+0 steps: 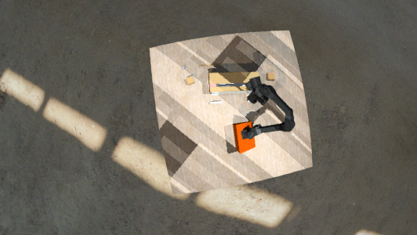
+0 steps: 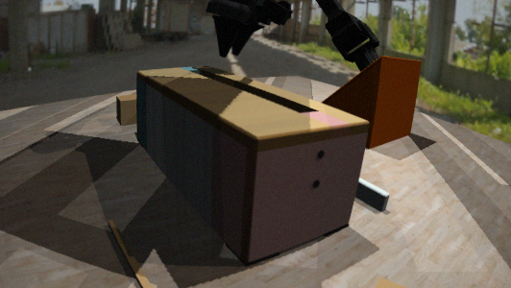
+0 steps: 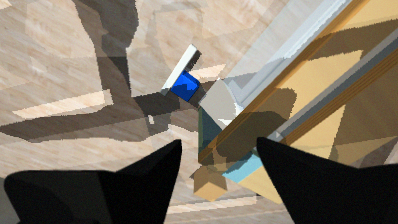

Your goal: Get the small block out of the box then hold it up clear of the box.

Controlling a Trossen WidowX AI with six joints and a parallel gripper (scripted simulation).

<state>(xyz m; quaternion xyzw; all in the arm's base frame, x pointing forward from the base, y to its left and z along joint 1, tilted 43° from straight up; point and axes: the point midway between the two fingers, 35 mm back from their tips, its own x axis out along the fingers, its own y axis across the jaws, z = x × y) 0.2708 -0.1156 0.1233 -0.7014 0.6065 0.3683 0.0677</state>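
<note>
The small blue block lies on the table outside the box, in front of its teal-marked end. It touches or nearly touches a short white bar in the wrist view. The box stands upright, with a long slot in its tan top and a pink mark at the other end. My gripper is open and empty, above the height of the box top near the teal end. The blue block is ahead of the fingertips in the wrist view, not between them. The arm hides the block in the top view.
An orange wedge-shaped body stands at the arm's base. A tan block is beyond the teal end; another tan block is beyond the pink end. A second white bar lies before the box. A thin wooden strip lies behind it.
</note>
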